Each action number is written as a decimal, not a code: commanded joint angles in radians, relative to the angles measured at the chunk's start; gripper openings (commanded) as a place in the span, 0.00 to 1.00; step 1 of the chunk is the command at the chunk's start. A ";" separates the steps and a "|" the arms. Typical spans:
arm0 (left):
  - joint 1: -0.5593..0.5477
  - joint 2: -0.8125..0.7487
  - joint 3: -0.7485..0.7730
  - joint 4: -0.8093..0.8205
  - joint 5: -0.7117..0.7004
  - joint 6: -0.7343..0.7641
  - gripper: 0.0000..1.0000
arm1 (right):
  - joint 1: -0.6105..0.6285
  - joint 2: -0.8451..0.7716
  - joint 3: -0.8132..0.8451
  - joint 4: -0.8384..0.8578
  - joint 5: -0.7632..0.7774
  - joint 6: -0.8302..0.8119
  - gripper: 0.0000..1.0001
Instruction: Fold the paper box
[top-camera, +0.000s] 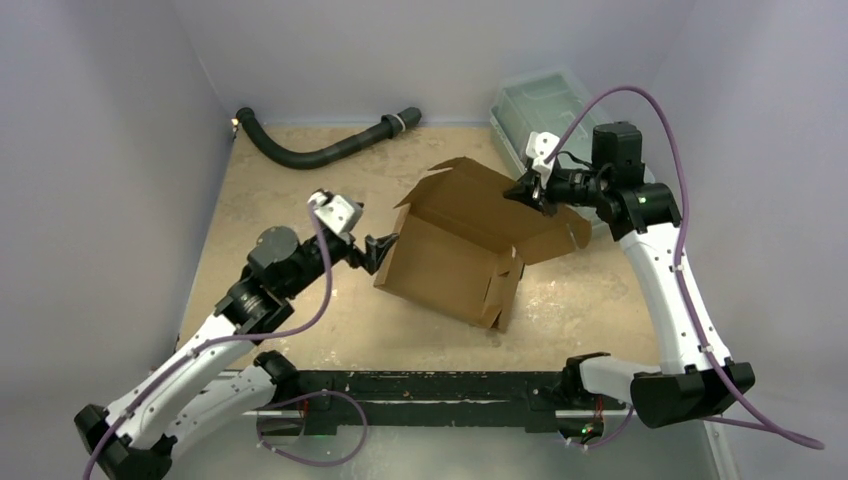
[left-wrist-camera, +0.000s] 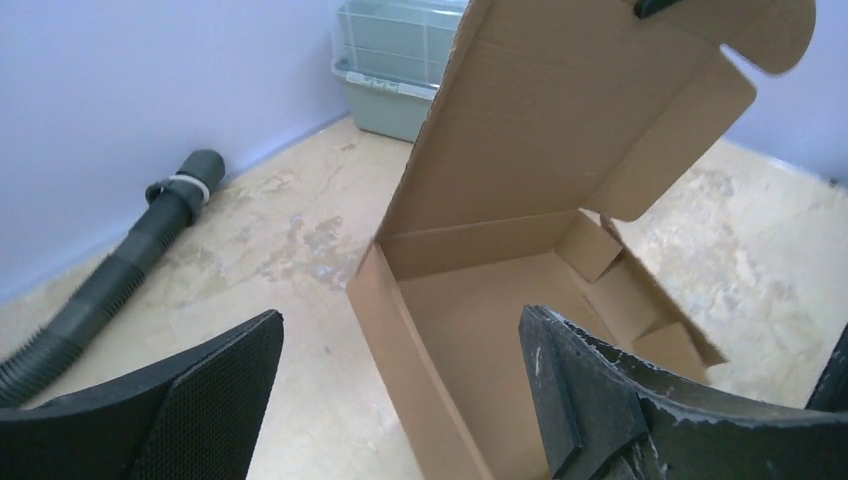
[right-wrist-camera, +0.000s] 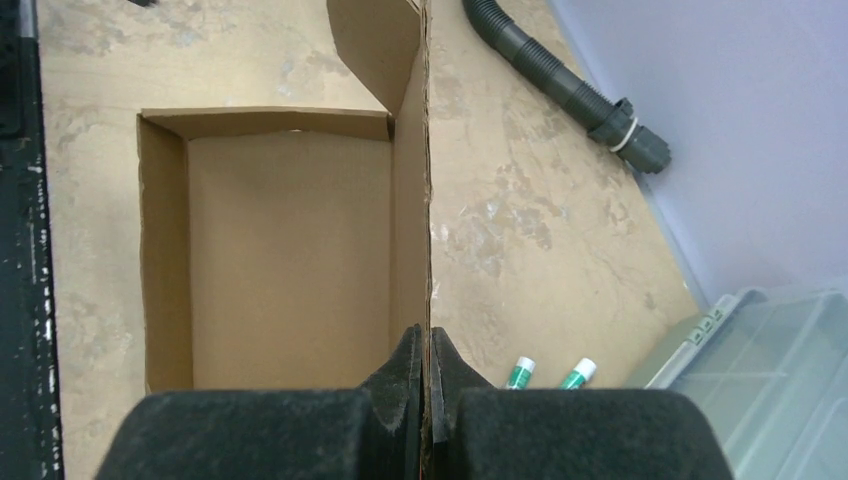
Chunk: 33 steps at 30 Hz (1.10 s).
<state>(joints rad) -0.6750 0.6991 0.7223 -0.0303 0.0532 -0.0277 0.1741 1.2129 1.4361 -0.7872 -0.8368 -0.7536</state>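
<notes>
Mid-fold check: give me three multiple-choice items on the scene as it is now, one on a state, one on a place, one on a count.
1. The right hand is: A) shut on the paper box lid's edge; B) wide open; C) shut on a pen.
2. The black hose lies: A) inside the box; B) at the near edge; C) at the far left of the table.
3. Green-capped white tubes lying on the table: A) one; B) two; C) four.

Answers: 1 A, the right wrist view shows it pinching the raised cardboard edge. 2 C, the top view shows it by the back wall. 3 B, the right wrist view shows a pair near the bin.
</notes>
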 joint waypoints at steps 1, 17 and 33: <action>0.000 0.109 0.133 0.092 0.137 0.208 0.88 | 0.008 -0.007 0.040 -0.030 -0.065 -0.039 0.00; 0.001 0.372 0.250 0.176 0.306 0.296 0.77 | 0.019 0.007 0.063 -0.057 -0.122 -0.059 0.00; 0.000 0.284 0.107 0.246 0.020 0.246 0.00 | -0.036 -0.075 -0.069 0.239 -0.158 0.301 0.80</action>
<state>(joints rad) -0.6758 1.0821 0.9028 0.1081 0.2203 0.2756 0.1860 1.1999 1.4094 -0.7464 -0.9352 -0.6762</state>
